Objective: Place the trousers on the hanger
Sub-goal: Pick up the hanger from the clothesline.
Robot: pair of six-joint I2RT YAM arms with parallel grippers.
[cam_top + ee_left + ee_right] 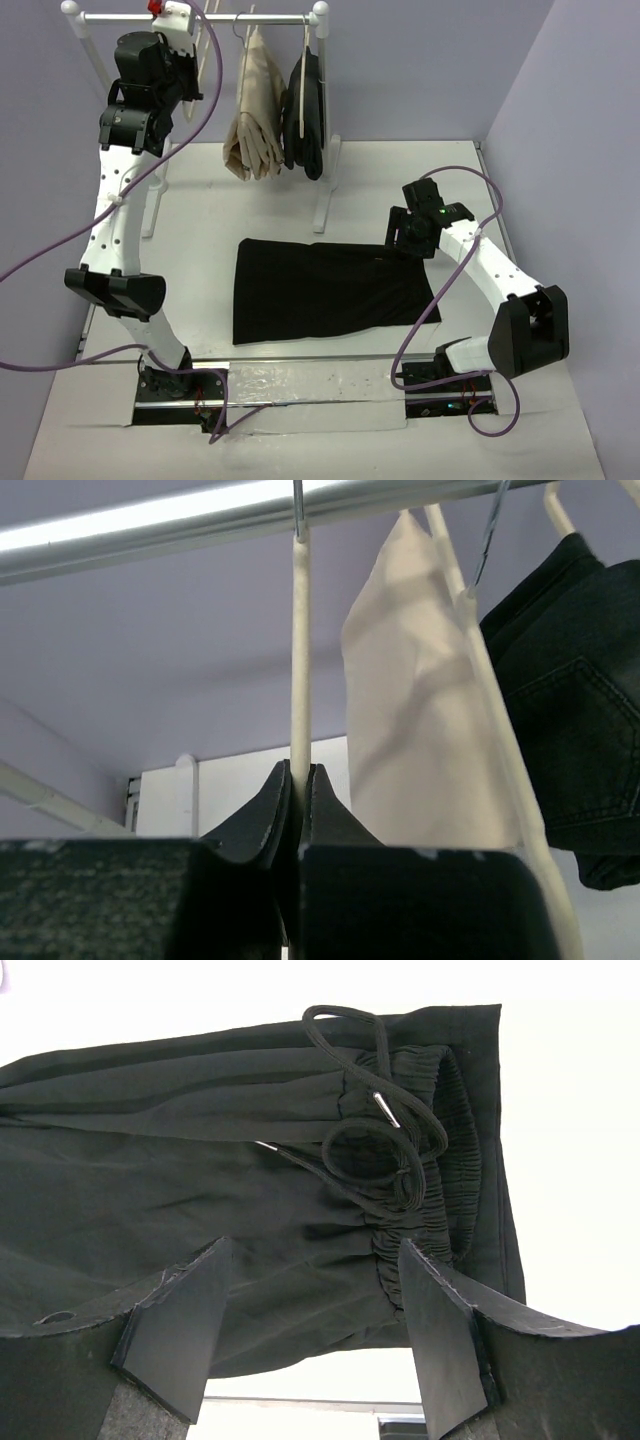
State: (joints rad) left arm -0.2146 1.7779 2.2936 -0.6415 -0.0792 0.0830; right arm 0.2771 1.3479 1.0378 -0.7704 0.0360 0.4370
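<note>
1. Task status: early stage. The trousers (pixel 330 290) lie folded flat at the centre of the table (pixel 200 200). No part of them is on the hanger (pixel 300 660).
2. Hanger location: in the top view it is at 11 o'clock, on the rail (pixel 270 18) of the white rack. In the left wrist view its hook sits over the rail, so it is not yet lifted off.
3. Left gripper (pixel 300 780): clenched on one thin white arm of the hanger, just below the rail.
4. Right gripper (pixel 305 1320): released, jaws wide apart. It hovers over the waistband end, at the 3 o'clock edge of the trousers. The drawstring (pixel 370 1130) lies ahead of the fingers. No fabric is pinched.
5. Remaining work, as judged: unhook the hanger, bring it to the trousers, feed the fabric over the bar, then return it to the rail.
6. Surface: a plain white tabletop.
7. Room: lavender walls (pixel 420 60) enclose the table. At 12 o'clock the rack carries beige trousers (pixel 255 110) and a smaller black garment (pixel 305 110), each on its own hanger.
</note>
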